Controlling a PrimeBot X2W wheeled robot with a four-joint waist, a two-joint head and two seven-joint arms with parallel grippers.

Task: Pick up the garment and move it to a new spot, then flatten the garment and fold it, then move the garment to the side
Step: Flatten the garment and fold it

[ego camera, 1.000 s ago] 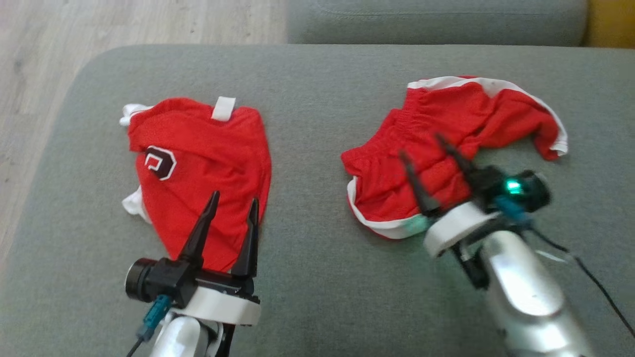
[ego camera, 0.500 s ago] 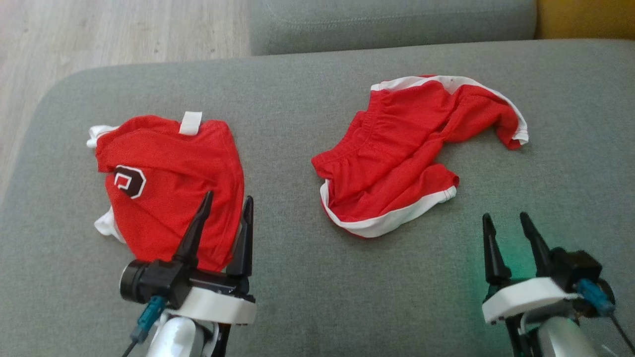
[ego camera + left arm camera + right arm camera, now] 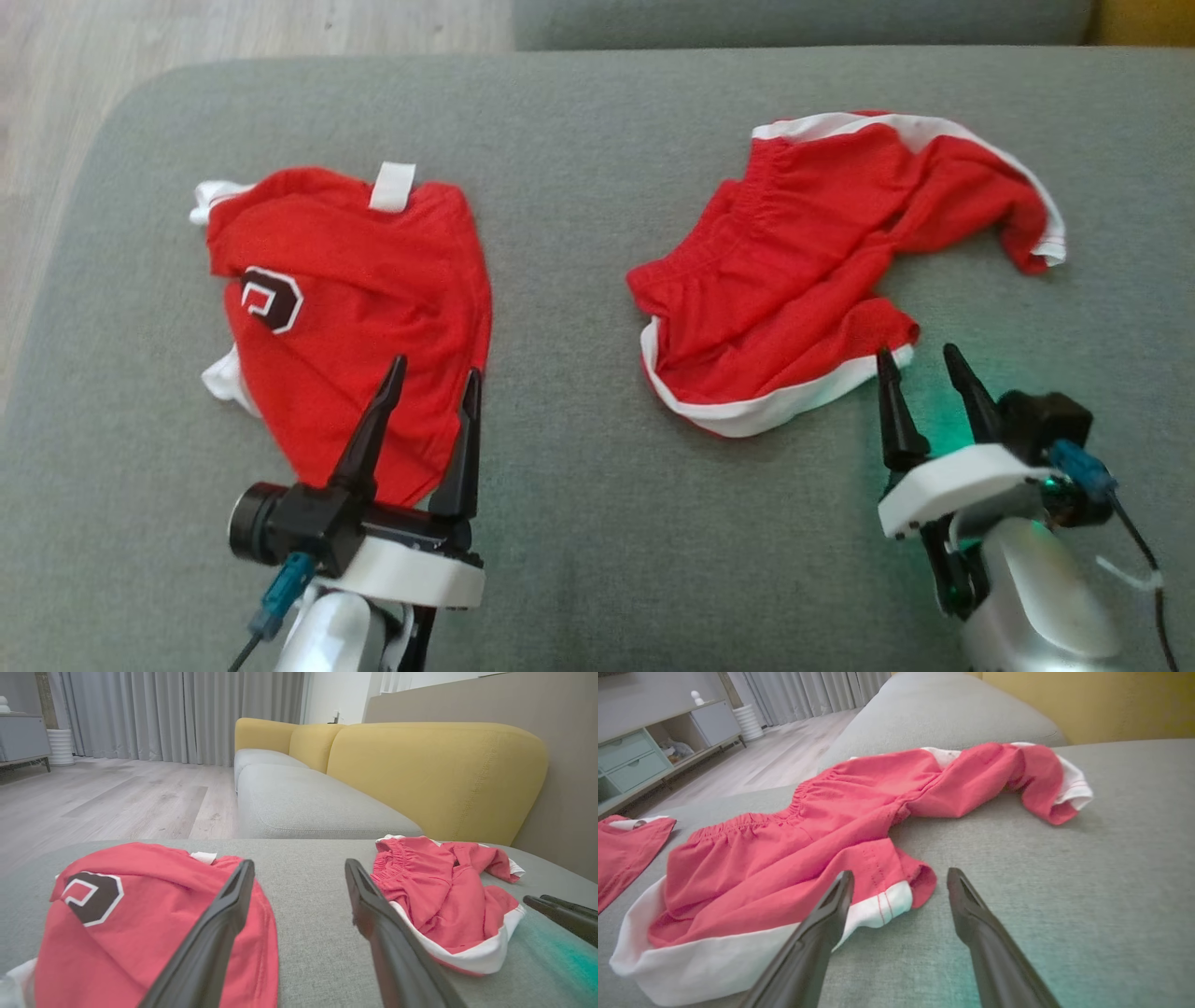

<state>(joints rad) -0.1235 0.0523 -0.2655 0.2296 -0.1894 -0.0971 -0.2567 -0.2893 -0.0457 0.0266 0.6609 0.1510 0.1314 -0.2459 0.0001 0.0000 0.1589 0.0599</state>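
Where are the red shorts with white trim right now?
In the head view the red shorts lie on the right side of the grey cushion, just ahead of the right gripper, apart from the red logo garment.

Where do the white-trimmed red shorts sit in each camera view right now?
Head view: shorts, right of centre.
Left wrist view: shorts, middle right.
Right wrist view: shorts, centre and left.
Shared landmark: red jersey, left of them in all three.

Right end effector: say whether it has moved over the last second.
Yes. The right end effector drew back off the red shorts, to below their hem.
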